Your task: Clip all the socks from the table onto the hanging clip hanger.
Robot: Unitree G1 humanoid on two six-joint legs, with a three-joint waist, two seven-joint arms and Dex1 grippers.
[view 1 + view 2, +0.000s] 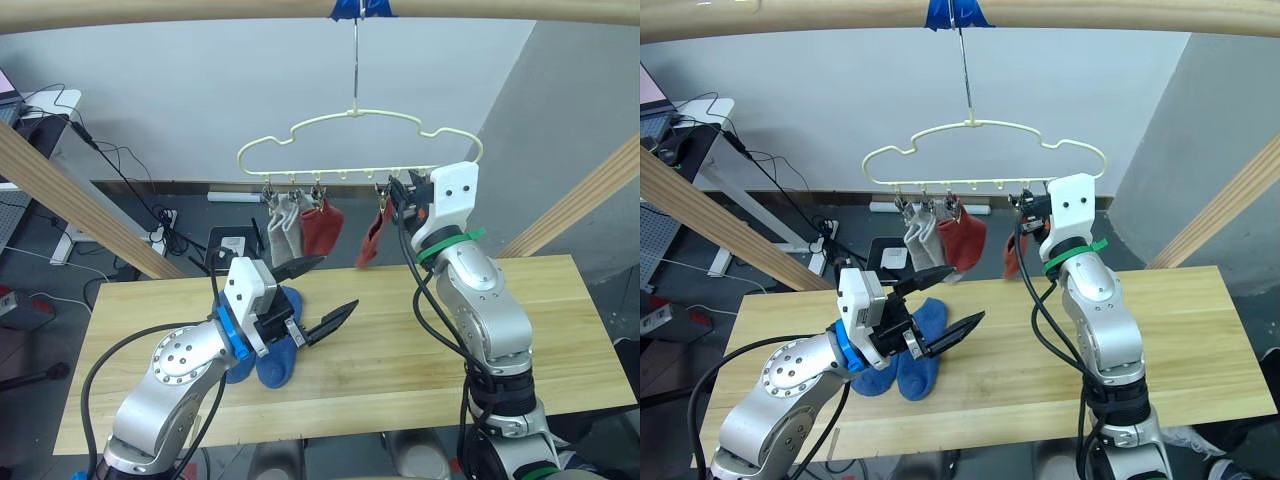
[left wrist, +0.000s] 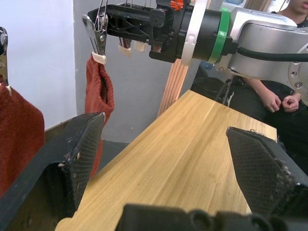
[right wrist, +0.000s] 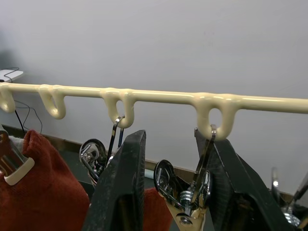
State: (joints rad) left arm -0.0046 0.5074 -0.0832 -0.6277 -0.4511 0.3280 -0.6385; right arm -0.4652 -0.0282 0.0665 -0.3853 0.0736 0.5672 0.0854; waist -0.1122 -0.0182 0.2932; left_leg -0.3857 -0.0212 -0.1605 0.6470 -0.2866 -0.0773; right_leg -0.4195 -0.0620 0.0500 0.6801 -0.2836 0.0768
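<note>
Hanging: 2 grey socks [image 1: 283,222], 2 red [image 1: 322,226]; 2 blue [image 1: 902,366] tabled.

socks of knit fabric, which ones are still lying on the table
The two blue knit ankle socks, on the pale wooden table under the left gripper; the grey and rust-red ones hang clipped.

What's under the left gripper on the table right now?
Two blue socks lie on the table beneath the open left gripper; the arm covers part of them.
</note>
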